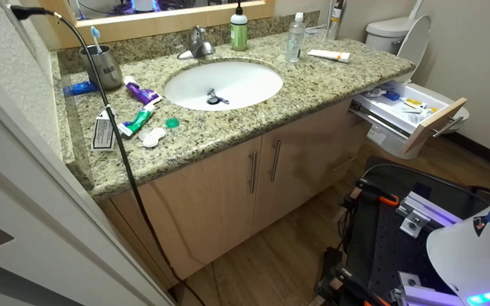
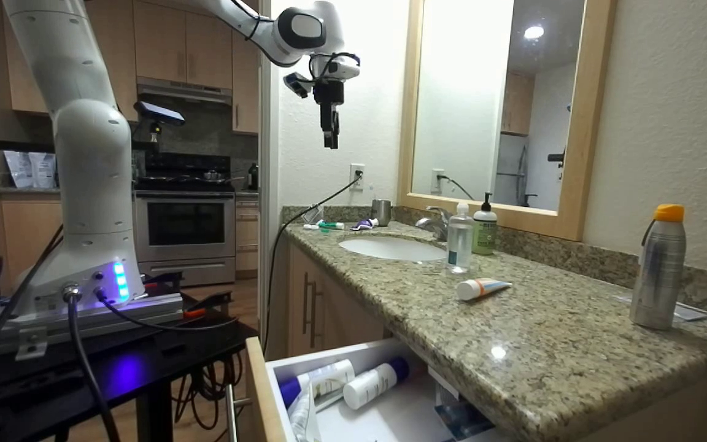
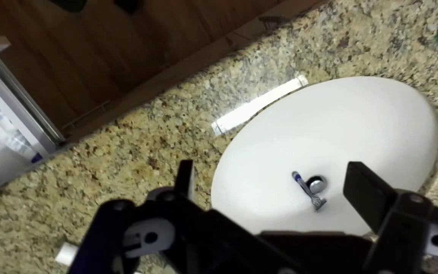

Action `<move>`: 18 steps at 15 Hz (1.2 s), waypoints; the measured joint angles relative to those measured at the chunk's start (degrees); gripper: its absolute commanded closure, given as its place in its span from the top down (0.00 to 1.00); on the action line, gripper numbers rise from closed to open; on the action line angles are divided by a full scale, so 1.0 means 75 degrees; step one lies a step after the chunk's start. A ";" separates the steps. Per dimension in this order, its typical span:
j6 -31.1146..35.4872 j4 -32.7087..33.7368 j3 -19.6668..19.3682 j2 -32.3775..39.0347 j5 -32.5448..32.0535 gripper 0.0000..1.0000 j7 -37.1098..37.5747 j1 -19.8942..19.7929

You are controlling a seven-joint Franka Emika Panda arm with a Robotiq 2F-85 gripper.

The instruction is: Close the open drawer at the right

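The open drawer (image 1: pixel 434 126) juts out from under the right end of the counter in an exterior view. Its tan front carries a metal bar handle (image 1: pixel 448 126); its white inside holds tubes and packets. It shows close up in an exterior view (image 2: pixel 262 393), with white bottles inside. In the wrist view, part of the drawer (image 3: pixel 17 99) with its metal rail lies at the left edge. My gripper (image 2: pixel 331 142) points down, high above the counter and far from the drawer. In the wrist view my gripper (image 3: pixel 271 166) is open and empty over the sink.
The granite counter (image 1: pixel 211 127) bears a sink (image 1: pixel 236 80), a clear bottle (image 1: pixel 295 40), a green soap bottle (image 1: pixel 239 32), a white tube (image 1: pixel 329 55) and a spray can (image 2: pixel 658 270). A razor (image 3: pixel 309 191) lies in the sink. A black cable (image 1: pixel 121 148) hangs over the counter's end.
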 measured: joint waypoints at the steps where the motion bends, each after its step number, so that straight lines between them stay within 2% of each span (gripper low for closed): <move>1: -0.0177 0.0001 -0.0060 -0.0010 0.0423 1.00 0.0003 -0.0019; 3: -0.0362 0.0002 -0.0012 -0.0073 0.0795 1.00 0.0091 0.0054; 6: -0.0314 0.0002 0.0064 -0.0103 0.0805 1.00 0.0235 0.0119; 10: 0.0013 0.0276 -0.0040 0.0210 0.0812 1.00 0.1437 -0.0060; 15: 0.0087 0.1079 -0.1228 0.1291 0.0829 1.00 0.1603 -0.0941; 18: 0.0517 0.1264 -0.1911 0.2089 0.0826 1.00 0.1695 -0.1475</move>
